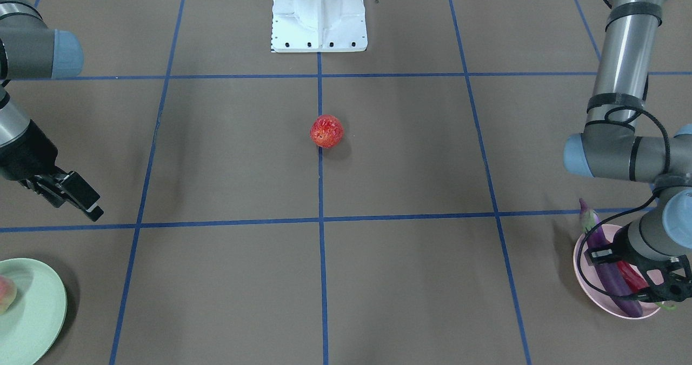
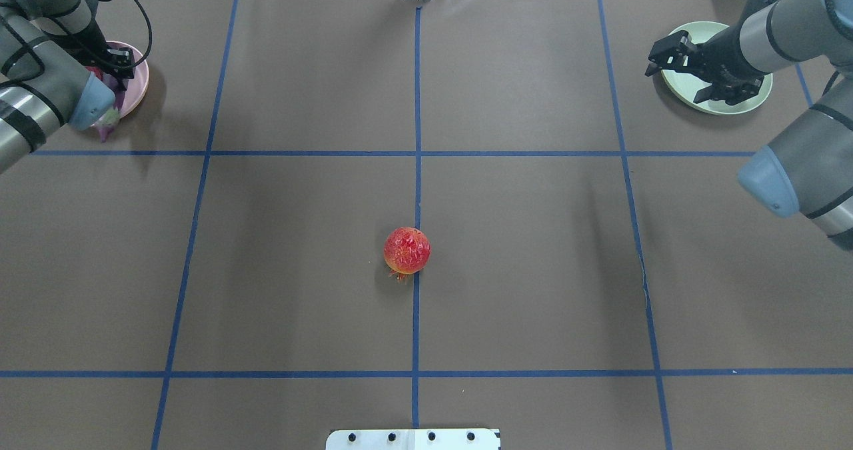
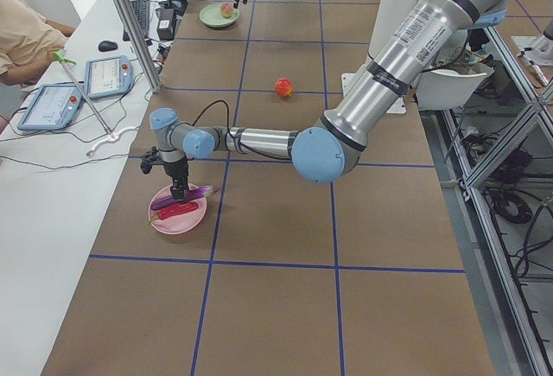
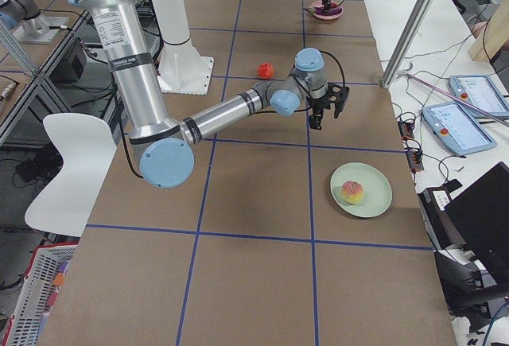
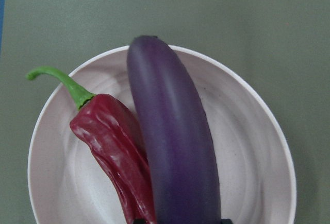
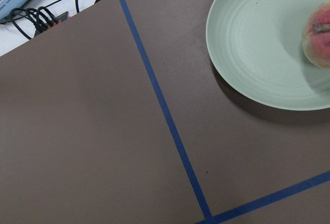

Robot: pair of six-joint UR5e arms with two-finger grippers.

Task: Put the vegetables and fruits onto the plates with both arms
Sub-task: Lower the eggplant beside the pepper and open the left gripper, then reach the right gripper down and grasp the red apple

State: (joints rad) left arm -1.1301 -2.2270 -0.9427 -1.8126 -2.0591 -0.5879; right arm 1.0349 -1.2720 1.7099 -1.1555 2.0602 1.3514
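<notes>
The round speckled pomegranate [image 1: 326,131] sits alone at the table's middle, also in the overhead view [image 2: 406,251]. The purple eggplant [image 5: 175,141] and the red chili [image 5: 116,152] lie side by side in the pink plate [image 5: 247,147]. My left gripper [image 1: 658,293] hangs just over that plate [image 1: 586,278], open and empty. The peach lies in the green plate [image 6: 258,38]. My right gripper [image 2: 673,82] is open and empty, raised beside the green plate [image 2: 746,100] on the side towards the table's middle.
The white base block [image 1: 319,13] stands at the robot's edge of the table. A metal pole [image 3: 130,30], tablets [image 4: 461,123] and cables lie along the operators' side. Blue tape lines mark a grid on the brown tabletop.
</notes>
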